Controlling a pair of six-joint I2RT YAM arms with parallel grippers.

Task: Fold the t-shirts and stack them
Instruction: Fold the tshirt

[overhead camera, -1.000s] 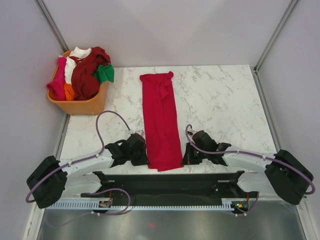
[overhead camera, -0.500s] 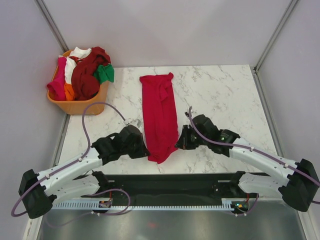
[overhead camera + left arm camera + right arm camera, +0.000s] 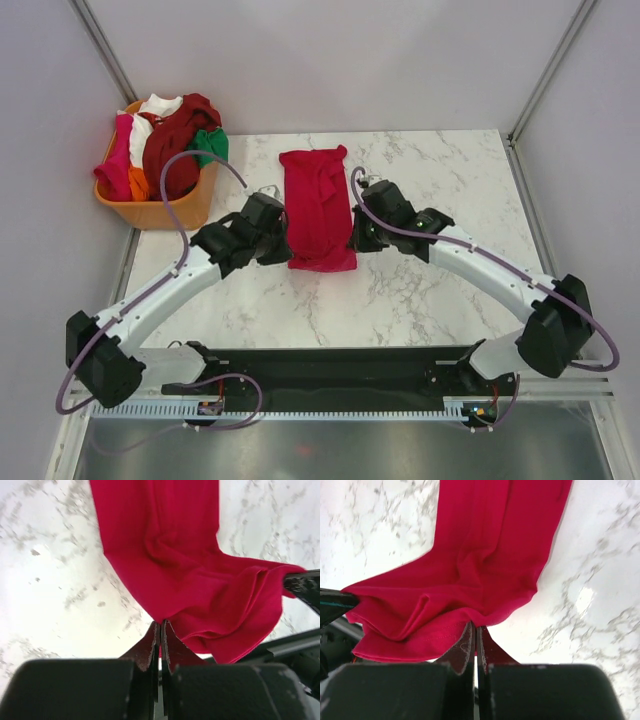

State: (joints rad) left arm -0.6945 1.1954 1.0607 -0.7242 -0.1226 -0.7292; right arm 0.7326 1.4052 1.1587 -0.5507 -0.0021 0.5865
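We see the crimson t-shirt lying as a narrow strip on the bench, midway between the left and right edges and reaching toward the far edge, with its near end lifted off the marble and sagging in loose folds. Our left gripper is clamped tight on the left corner of that lifted end and our right gripper on the right corner, each with cloth pinched between closed jaws. The other t-shirts, maroon, magenta, white, orange and green, sit heaped in the orange basket at the far left corner.
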